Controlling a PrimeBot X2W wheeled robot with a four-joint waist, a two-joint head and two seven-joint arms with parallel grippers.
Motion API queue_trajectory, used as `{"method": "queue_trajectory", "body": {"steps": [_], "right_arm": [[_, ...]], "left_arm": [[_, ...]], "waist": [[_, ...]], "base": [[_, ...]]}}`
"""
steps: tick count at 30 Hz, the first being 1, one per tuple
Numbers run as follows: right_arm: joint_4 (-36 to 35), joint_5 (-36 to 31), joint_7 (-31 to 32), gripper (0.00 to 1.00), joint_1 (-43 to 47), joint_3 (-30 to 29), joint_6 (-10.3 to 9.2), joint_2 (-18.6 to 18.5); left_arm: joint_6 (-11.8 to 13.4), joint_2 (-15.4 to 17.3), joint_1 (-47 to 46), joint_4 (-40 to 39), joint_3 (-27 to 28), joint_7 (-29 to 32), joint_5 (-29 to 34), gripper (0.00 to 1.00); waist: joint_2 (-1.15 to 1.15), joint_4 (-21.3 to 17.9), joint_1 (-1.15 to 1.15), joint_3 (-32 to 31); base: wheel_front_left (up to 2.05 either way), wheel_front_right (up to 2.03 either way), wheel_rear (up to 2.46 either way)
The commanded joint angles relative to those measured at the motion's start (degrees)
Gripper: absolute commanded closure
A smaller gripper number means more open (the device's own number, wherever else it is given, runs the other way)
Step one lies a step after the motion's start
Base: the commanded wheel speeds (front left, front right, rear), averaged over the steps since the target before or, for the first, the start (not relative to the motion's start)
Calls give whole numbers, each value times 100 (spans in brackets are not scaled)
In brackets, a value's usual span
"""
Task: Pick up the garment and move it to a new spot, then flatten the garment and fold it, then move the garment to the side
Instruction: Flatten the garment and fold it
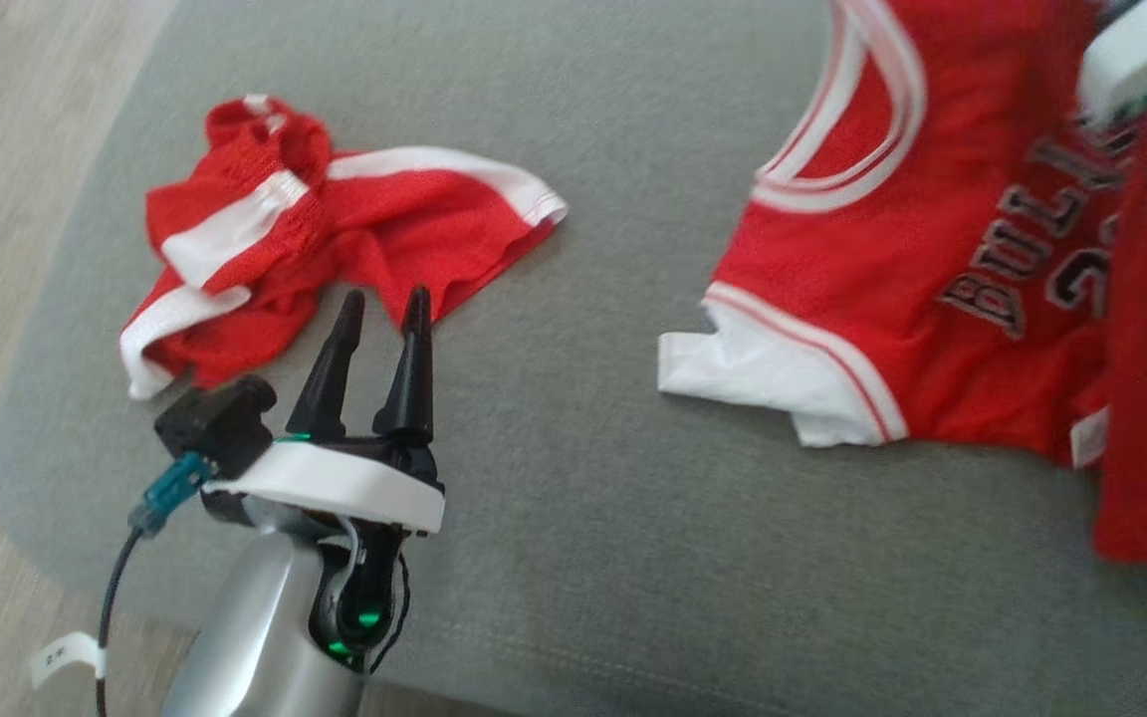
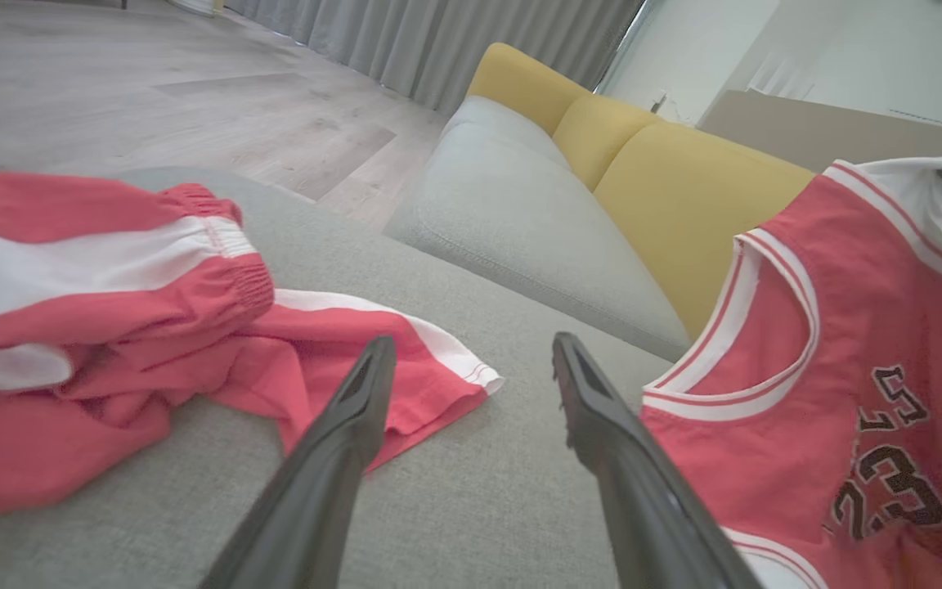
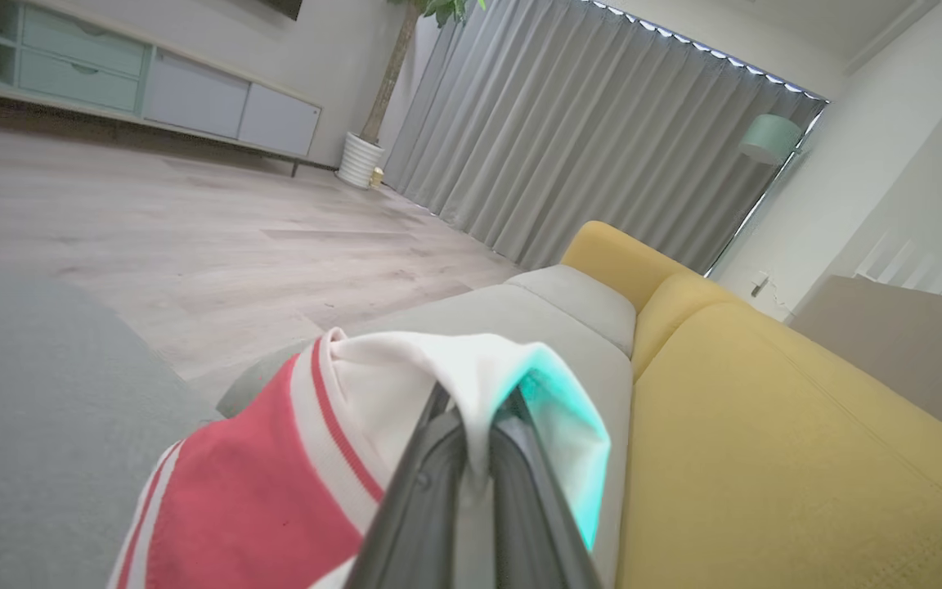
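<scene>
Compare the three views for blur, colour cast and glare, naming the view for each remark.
Head view: the jersey is soft, its lettering smeared toward the right edge. Left wrist view: reds wash out to pink on the shorts, and the open left gripper looks soft up close. Right wrist view: a teal glow tints the jersey's white trim at the shut right gripper.

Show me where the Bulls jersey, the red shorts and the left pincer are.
Bulls jersey (image 1: 862, 289), head view, red chest beside the lettering.
red shorts (image 1: 404, 224), head view, red leg panel under the white band.
left pincer (image 1: 386, 297), head view, midway between its open fingertips.
</scene>
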Motion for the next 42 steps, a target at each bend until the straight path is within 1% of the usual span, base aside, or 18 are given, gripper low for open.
{"method": "queue_trajectory", "body": {"steps": [1, 4, 7, 8, 11, 13, 17, 24, 25, 26, 27, 29, 34, 38, 42], "right_arm": [[49, 49, -17, 100, -474, 141, 20, -105], [625, -60, -66, 100, -1162, 287, 20, -230], [1297, -191, -41, 100, -1673, 389, 20, -199], [1573, -198, 58, 0, -1778, 429, 20, -165], [2241, -102, 259, 0, -1947, 706, 20, -5], [2466, -21, 177, 0, -1969, 901, 20, 114], [2761, 223, -164, 0, -1910, 1106, 20, 299], [2872, 751, -975, 0, -1427, 1025, 20, 551], [2773, 897, -1125, 0, -1194, 1007, 20, 621], [2696, 978, -1177, 0, -1065, 984, 20, 644], [2696, 978, -1177, 0, -1065, 984, 20, 644], [2487, 1133, -1247, 0, -764, 910, 20, 677], [1672, 1412, -1295, 0, 194, 574, 20, 675], [783, 1395, -1298, 0, 1155, 32, 20, 675], [69, 1345, -1299, 0, 2250, -587, 20, 972]], "left_arm": [[-24, 69, -278, -175, 154, -28, -58, 0], [-40, 69, -410, -194, 115, -28, -125, 0], [-53, 69, -516, -214, 80, -28, -190, 0], [-54, 69, -544, -220, 70, -28, -206, 0], [-29, 69, -607, -221, 54, -28, -245, 0], [-5, 69, -621, -224, 81, -28, -263, 0], [-4, 69, -631, -201, 185, -28, -177, 0], [-39, 69, -585, -174, 469, -28, 38, 0], [-49, 69, -536, -163, 532, -28, 100, 0], [-53, 69, -507, -158, 560, -28, 117, 0], [-53, 69, -507, -158, 560, -28, 117, 0], [-52, 69, -439, -155, 616, -28, 157, 0], [-29, 69, -264, -169, 707, -28, 229, 0], [-15, 69, -140, -179, 752, -28, 282, 0], [-24, 69, 24, -177, 763, -28, 349, 0]], "waist": [[0, 346, 0, 372], [0, 502, 0, 619], [0, 589, 0, 801], [0, 601, 0, 840], [0, 587, 0, 886], [0, 514, 0, 868], [0, 274, 0, 764], [0, -309, 0, 294], [0, -491, 0, 132], [0, -573, 0, 60], [0, -573, 0, 60], [0, -734, 0, -100], [0, -1065, 0, -431], [0, -1232, 0, -603], [0, -1362, 0, -733]], "base": [[0, 0, 0], [0, 0, 0], [0, 0, 0], [0, 0, 0], [0, 0, 0], [0, 0, 0], [0, 0, 0], [0, 0, 0], [0, 0, 0], [0, 0, 0], [0, 0, 0], [0, 0, 0], [0, 0, 0], [0, 0, 0], [0, 0, 0]]}}
